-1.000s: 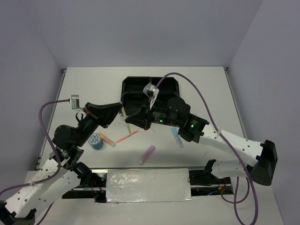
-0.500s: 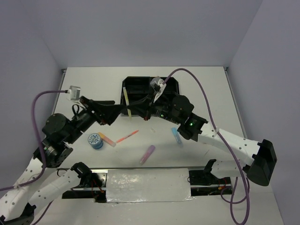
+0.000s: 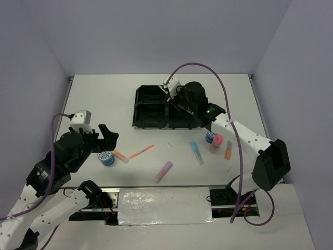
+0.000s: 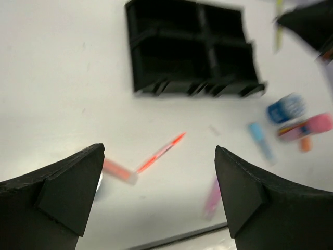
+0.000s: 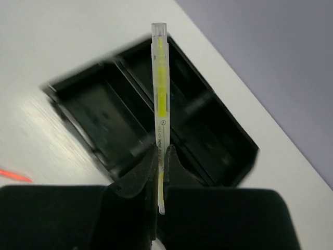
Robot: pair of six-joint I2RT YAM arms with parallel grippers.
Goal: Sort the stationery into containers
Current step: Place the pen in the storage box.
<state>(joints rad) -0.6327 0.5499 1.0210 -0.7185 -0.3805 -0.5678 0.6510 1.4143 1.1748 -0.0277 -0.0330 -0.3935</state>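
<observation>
My right gripper (image 5: 165, 151) is shut on a thin yellow pen (image 5: 159, 94), which stands upright above the black tray (image 5: 229, 136) with its four compartments. In the top view the right gripper (image 3: 174, 104) hovers over the tray (image 3: 141, 107). My left gripper (image 3: 106, 136) is open and empty, raised on the near left, and the left wrist view shows its fingers (image 4: 78, 182) wide apart. On the table lie an orange-red pen (image 3: 141, 151), an orange marker (image 3: 119, 155), a tape roll (image 3: 107, 157), a purple marker (image 3: 163, 171) and a light blue marker (image 3: 196, 152).
Right of the tray stand a second tape roll (image 3: 210, 137), a pink-capped bottle (image 3: 216, 143) and another orange marker (image 3: 228, 150). The tray's compartments look empty in the left wrist view (image 4: 192, 49). The edge of a slot in the table runs just below the purple marker.
The left gripper opened, let go of the yellow pen and pulled back to the near left. The right gripper kept the pen and carried it back over the tray.
</observation>
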